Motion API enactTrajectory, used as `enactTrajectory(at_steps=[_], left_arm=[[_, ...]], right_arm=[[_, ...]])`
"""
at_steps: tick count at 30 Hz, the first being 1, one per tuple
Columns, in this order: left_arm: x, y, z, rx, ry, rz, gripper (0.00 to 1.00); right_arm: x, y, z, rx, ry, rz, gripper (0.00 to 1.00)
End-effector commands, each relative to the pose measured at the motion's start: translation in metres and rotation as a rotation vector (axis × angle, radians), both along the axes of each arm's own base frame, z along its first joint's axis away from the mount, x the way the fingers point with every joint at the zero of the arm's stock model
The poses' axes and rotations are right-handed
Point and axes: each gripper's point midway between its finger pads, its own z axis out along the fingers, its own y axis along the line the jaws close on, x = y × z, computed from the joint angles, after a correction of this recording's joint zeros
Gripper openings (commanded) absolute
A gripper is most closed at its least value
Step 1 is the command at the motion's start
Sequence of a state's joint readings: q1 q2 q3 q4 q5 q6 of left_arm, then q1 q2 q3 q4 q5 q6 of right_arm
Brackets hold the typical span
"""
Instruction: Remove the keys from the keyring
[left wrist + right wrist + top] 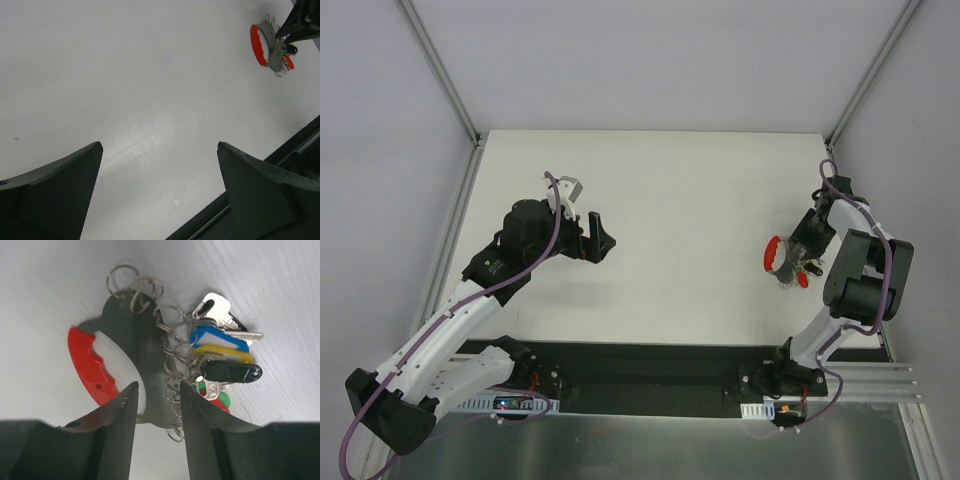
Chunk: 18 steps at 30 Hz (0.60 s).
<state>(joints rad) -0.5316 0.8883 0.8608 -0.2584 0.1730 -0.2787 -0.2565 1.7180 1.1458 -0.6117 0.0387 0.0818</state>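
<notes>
At the table (680, 200) edge, the right tool (158, 386) straddles a holder (145, 347) strung with keys (222, 352), grip uncertain; left tool (159, 145) gapes open.

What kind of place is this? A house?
Probably a robot test bench, not a house: a white table, grey walls on metal posts, with a robot's left arm and right arm bolted at its edge.

White table (670, 200), one cluster on it.
Lying flat at right of top view: grey plate (142, 340) with red handle (87, 365), wire rings (172, 347) along its edge, coloured-head keys (222, 352) fanned beside.
</notes>
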Motion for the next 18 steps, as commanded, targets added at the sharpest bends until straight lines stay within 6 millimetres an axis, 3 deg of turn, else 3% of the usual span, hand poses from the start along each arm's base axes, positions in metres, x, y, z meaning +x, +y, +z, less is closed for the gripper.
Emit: enactTrajectory(at_steps=[1, 9, 18], left_arm=[[0.000, -0.004, 0.009, -0.006, -0.050, -0.024, 0.99], [0.000, -0.006, 0.008, -0.001, -0.049, -0.037, 0.99], [-0.002, -0.007, 0.008, -0.002, -0.050, -0.047, 0.99]], right_arm=[[0.020, 0.002, 0.008, 0.014, -0.030, 0.038, 0.39], [0.042, 0.042, 0.016, -0.026, -0.045, 0.170, 0.38], [0.042, 0.040, 0.004, -0.150, 0.062, 0.217, 0.49]])
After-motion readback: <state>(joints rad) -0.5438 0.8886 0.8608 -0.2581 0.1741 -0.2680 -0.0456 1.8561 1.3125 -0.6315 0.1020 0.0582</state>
